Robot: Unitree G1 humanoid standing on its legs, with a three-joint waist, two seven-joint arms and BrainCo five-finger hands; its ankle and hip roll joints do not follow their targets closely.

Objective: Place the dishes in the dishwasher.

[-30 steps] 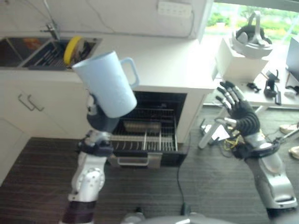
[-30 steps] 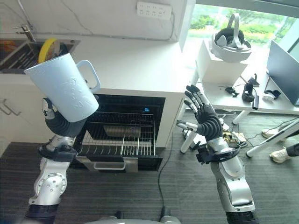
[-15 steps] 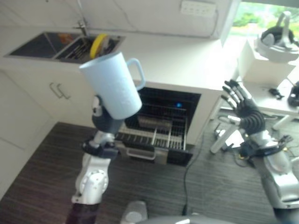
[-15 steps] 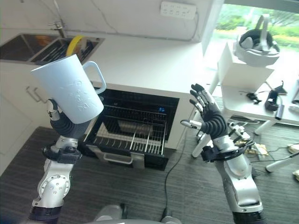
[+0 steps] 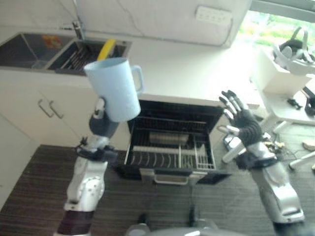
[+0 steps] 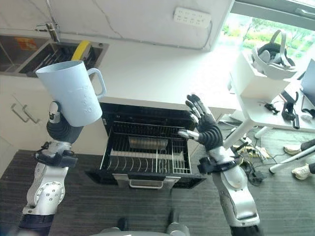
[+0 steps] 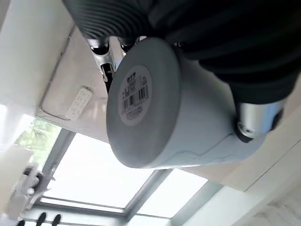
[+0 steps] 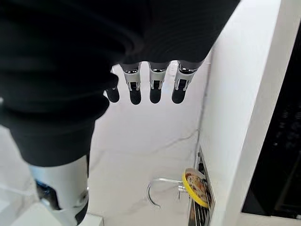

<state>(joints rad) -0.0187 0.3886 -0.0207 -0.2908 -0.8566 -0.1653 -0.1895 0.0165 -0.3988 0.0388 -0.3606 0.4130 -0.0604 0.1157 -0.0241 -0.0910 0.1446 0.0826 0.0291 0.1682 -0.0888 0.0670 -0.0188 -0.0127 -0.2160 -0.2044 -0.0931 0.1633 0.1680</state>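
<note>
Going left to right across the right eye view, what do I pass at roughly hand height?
Left hand holding the pale blue mug → open dishwasher with its pulled-out rack → right hand, fingers spread, holding nothing → white side table at the far right.

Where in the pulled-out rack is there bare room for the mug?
The wire rack looks mostly bare: free rows along its front tines and both sides. Only a grey dish sits mid-back. The left hand holds the blue mug; the right hand hovers open beside the rack.

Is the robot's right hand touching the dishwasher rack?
Apart. In the right eye view the right hand is raised with fingers spread, above and beside the pulled-out dishwasher rack, with clear space between them.
</note>
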